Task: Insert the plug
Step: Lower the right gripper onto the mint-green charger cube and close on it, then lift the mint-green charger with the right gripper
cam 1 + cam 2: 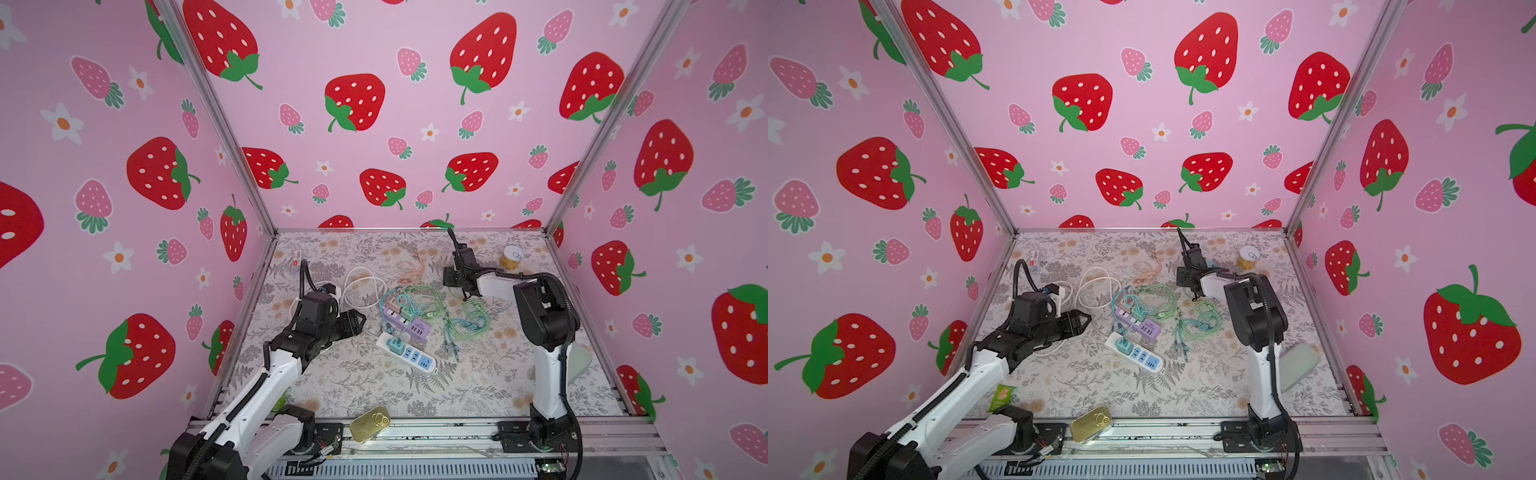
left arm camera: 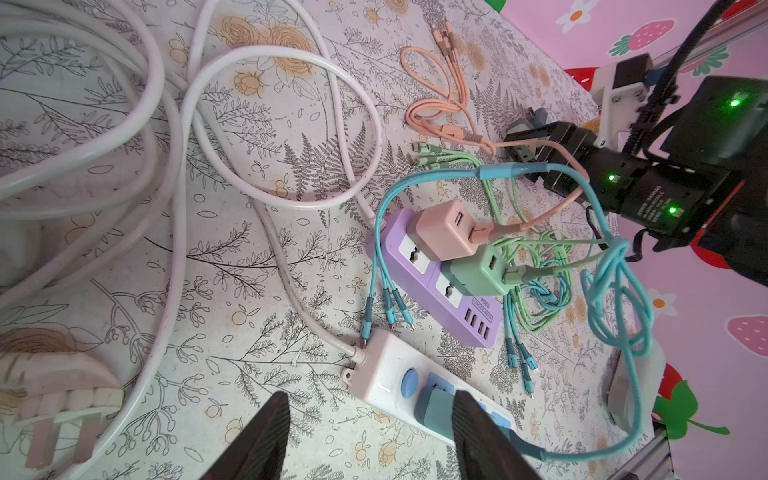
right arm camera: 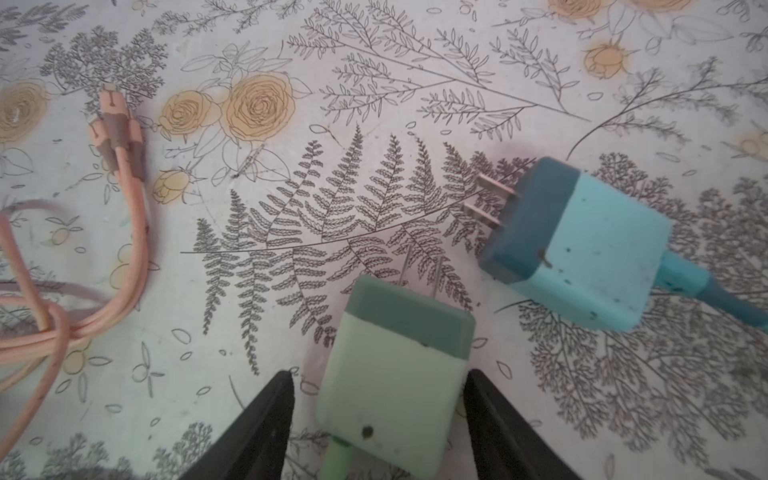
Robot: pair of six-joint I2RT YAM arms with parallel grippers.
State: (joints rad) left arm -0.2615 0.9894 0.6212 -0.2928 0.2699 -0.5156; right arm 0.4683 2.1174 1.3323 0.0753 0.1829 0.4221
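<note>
Stereo overview and wrist details, read from the front rail toward the back wall.

- **Front rail.** A gold sardine tin point(image 1: 370, 424) lies at the bottom centre in both top views.
- **Centre, lower.** A white power strip point(image 1: 405, 355) lies diagonally on the floral table point(image 1: 353, 386). A teal adapter point(image 1: 394, 345) is seated in the strip's socket nearest the cord.
- **Left of centre.** The left gripper point(image 1: 359, 323) points toward the strips, near but apart from them. In the left wrist view its jaws stand spread with nothing between them.
- **Centre.** Just behind the white strip lies a purple power strip point(image 1: 417, 330), which carries a peach adapter point(image 2: 444, 228) and a green adapter point(image 2: 478, 268), side by side. Teal and mint cables point(image 1: 465, 322) lie tangled to its right, and a coiled white cord point(image 1: 361, 286) lies to its left.
- **Right of centre, farther back.** The right gripper point(image 1: 467, 296) points down at the table.
- **Right wrist view.** The right gripper's jaws stand apart on either side of a mint-green plug point(image 3: 395, 399) (the task's item). The plug lies flat on the table, prongs pointing away from the gripper. A clear gap shows at one finger; the other finger is nearly touching.
- **Beside the green plug.** A blue plug point(image 3: 582, 249) lies close by but apart from it, also unplugged. A peach cable point(image 3: 124, 208) lies well off to the other side.
- **Back right.** A yellow can point(image 1: 512, 257) stands upright.
</note>
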